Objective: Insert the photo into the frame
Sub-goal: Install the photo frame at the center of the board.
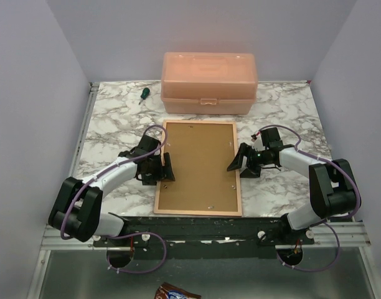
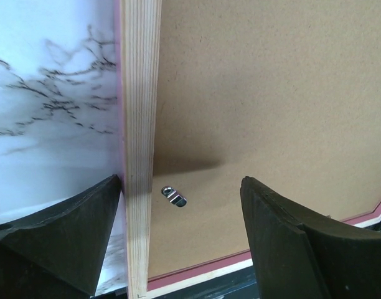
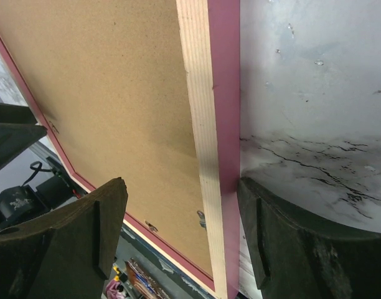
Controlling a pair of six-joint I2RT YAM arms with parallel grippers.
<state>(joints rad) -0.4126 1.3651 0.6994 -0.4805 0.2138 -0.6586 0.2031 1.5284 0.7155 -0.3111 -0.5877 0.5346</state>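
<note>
Two sets of fingers straddling the frame, one on each long side

Frame (image 1: pixel 198 213) is lying face down mid-bench (image 1: pixel 116 124), so you get the pale layered-wood back with pink showing along its outer side. A brown backing board (image 1: pixel 200 165) sits inside it, with a little metal clip (image 2: pixel 174 197) near the corner. Left fingers (image 2: pixel 72 224) are spread wide over the left rail, outer one right against the wood, inner one over the board. Right fingers (image 3: pixel 290 249) do the same on the right rail, spread, pinching nothing. Peach plastic box (image 1: pixel 209 81) sits just behind the frame, with a green screwdriver (image 1: pixel 143 94) to its left.
</note>
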